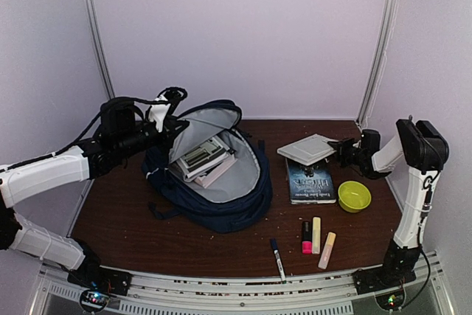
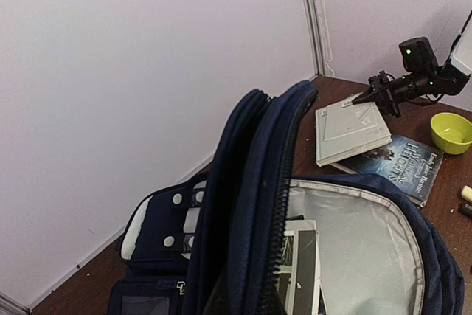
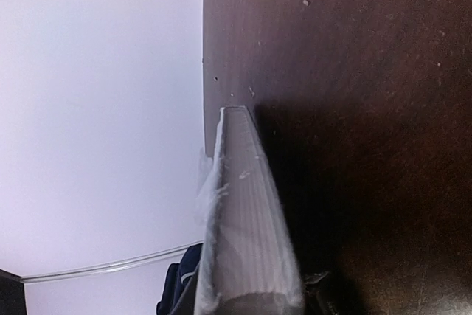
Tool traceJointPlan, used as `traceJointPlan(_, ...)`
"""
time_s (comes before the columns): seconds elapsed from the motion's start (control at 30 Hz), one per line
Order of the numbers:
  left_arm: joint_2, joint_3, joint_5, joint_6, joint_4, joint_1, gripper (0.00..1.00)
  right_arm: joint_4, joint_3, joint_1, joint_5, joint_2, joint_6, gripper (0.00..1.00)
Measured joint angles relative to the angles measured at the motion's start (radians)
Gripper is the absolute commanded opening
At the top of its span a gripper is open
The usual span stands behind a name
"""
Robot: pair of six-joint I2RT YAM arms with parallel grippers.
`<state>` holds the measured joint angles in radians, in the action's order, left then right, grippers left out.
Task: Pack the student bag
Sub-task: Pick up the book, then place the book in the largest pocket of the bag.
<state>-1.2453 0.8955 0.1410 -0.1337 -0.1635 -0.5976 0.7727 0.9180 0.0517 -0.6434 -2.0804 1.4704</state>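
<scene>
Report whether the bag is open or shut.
Open: the bag has its flap raised, with grey lining and books showing inside.

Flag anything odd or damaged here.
Grey book in the right gripper has a ragged, torn-looking edge along one side. Pale specks litter the table. Nothing else stands out.

Grey book [image 1: 308,149]: tilted over dark book [image 1: 310,184], table's [image 1: 147,230] right side.
Yellow-green bowl [image 1: 354,196]: just beside dark book, right edge.
Three highlighters [image 1: 316,235], marker [image 1: 277,258]: near front edge.
</scene>
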Motion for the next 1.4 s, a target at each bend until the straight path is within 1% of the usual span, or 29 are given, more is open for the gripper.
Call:
traceJointPlan(0.1,0.0,0.0,0.0,0.0,0.0,0.0,0.0,0.002,-0.008,-0.001,0.011,0.015,0.0,0.0)
traceJointPlan(0.27,0.0,0.0,0.0,0.0,0.001,0.0,0.0,-0.029,-0.031,-0.002,0.012,0.066,-0.006,0.0)
traceJointPlan(0.33,0.0,0.0,0.0,0.0,0.001,0.0,0.0,-0.076,-0.032,-0.006,0.012,0.115,-0.032,0.0)
traceJointPlan(0.43,0.0,0.0,-0.007,0.0,0.001,0.0,0.0,-0.219,0.0,-0.031,0.011,0.233,-0.14,0.0)
traceJointPlan(0.5,0.0,0.0,-0.01,0.0,0.002,0.0,0.0,-0.346,0.066,-0.074,0.009,0.314,-0.238,0.0)
traceJointPlan(0.63,0.0,0.015,-0.019,0.001,0.016,0.0,0.0,-0.475,0.177,-0.191,-0.014,0.448,-0.377,0.0)
traceJointPlan(0.77,0.0,0.017,-0.034,0.014,0.016,0.0,0.0,-0.529,0.219,-0.329,-0.024,0.555,-0.475,0.0)
traceJointPlan(0.87,-0.001,0.017,-0.047,0.038,0.015,0.0,0.0,-0.537,0.216,-0.43,-0.005,0.575,-0.492,0.0)
traceJointPlan(0.97,-0.006,0.018,-0.064,0.074,0.003,0.0,0.0,-0.479,0.146,-0.522,0.063,0.575,-0.434,0.0)
traceJointPlan(1.07,-0.017,0.018,-0.067,0.105,-0.01,0.0,0.0,-0.445,0.082,-0.597,0.191,0.553,-0.362,0.0)
traceJointPlan(1.2,-0.022,0.018,-0.067,0.134,-0.017,0.0,0.0,-0.377,0.085,-0.675,0.378,0.472,-0.301,0.0)
traceJointPlan(1.4,-0.021,0.018,-0.033,0.156,-0.015,0.0,0.0,-0.285,0.138,-0.74,0.605,0.358,-0.21,0.0)
